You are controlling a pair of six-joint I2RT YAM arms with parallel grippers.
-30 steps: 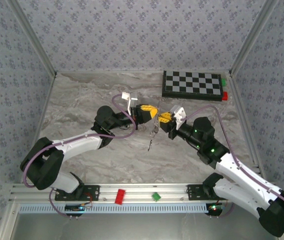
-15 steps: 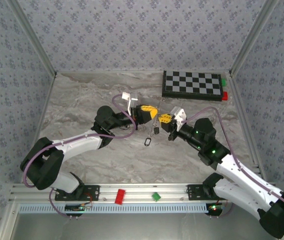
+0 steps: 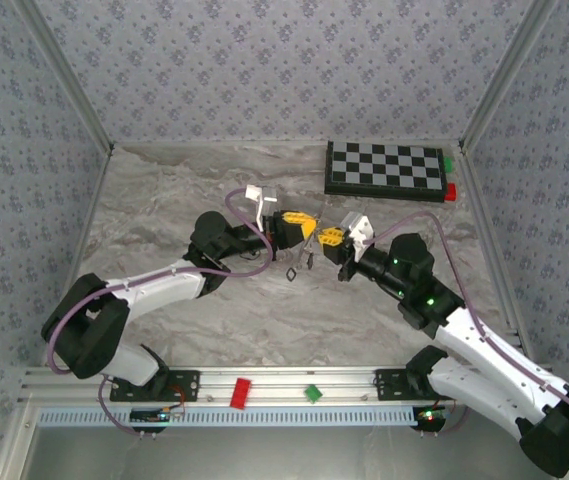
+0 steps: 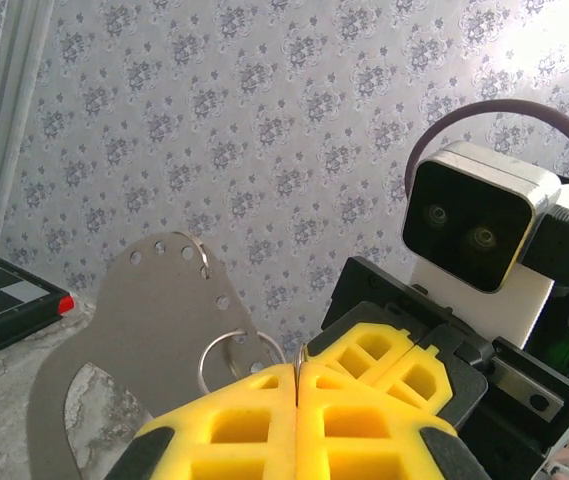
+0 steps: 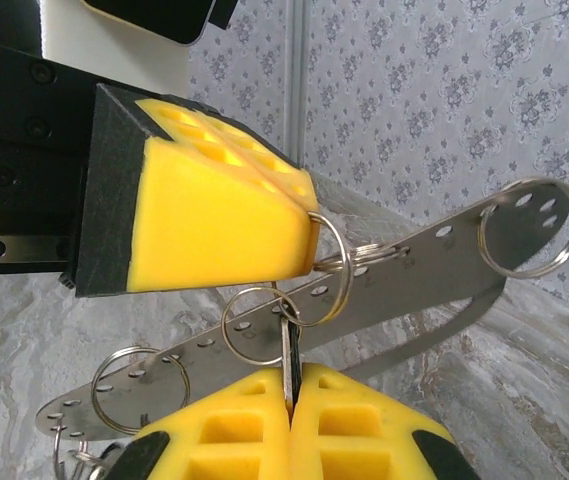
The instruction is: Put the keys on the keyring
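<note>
Grey keyring (image 5: 434, 265) held mid-air, task partway.
L gripper (image 4: 295, 375) pinches its small ring (image 5: 326, 262), R gripper (image 5: 289, 400) nips thin metal piece (image 5: 286, 352); keys (image 3: 309, 261) hang below, attachment unclear.

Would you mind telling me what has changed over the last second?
The right gripper closed the last bit onto a thin metal piece. The dangling key came up nearer the grippers. Unchanged: the left gripper stays shut on the keyring; both arms and the checkerboard kept their places.
</note>
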